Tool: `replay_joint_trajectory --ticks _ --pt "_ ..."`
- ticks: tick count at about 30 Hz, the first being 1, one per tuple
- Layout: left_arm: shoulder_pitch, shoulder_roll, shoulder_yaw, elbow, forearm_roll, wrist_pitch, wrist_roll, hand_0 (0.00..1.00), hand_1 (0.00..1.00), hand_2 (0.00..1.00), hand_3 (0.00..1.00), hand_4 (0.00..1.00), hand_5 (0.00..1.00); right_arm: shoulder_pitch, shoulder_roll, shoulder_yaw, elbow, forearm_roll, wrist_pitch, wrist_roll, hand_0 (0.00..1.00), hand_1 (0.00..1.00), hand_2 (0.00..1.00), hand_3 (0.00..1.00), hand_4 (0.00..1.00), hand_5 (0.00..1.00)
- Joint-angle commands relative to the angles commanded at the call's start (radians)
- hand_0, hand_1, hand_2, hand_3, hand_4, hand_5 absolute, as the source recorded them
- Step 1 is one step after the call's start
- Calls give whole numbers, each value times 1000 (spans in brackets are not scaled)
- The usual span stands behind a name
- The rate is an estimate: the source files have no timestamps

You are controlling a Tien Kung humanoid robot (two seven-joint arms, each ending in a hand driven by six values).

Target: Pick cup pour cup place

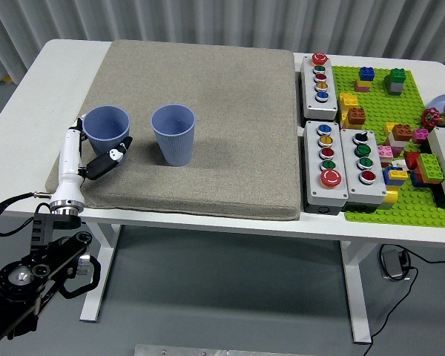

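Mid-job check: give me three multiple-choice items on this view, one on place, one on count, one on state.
1. Where do the cups stand?
A. on the grey mat
B. on the green baseplate
C. on bare table

2. How many blue cups?
A. one
B. two
C. three

3. What is the left hand doing?
A. resting off the table
B. holding the left cup
C. pressing a button

Answers: 1 A, both cups stand on the mat; 2 B, the left cup and right cup; 3 B, the left hand has its fingers around the left cup.
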Motion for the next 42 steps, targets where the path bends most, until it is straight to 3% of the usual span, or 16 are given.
replay_joint_trajectory --ticks 14,15,20,21,42 --pt "3 -3 -9 7 7 -15 9 696 741 876 792 898 383 2 0 1 0 0 1 -1 674 599 562 578 2 39" --pt "3 -3 -11 7 11 -19 12 724 773 906 878 940 422 2 0 1 0 1 1 -1 674 598 562 578 2 39" --pt "4 -4 -17 6 27 -28 21 724 773 906 878 940 422 2 0 2 0 0 2 -1 674 598 562 578 2 39" --pt "4 -4 -18 6 29 -29 22 765 801 966 998 961 429 2 0 2 0 0 2 -1 673 599 562 578 2 40" --pt "15 -6 -36 5 59 -50 41 819 867 998 998 998 496 -2 0 5 0 -5 4 -3 674 599 562 579 2 43"
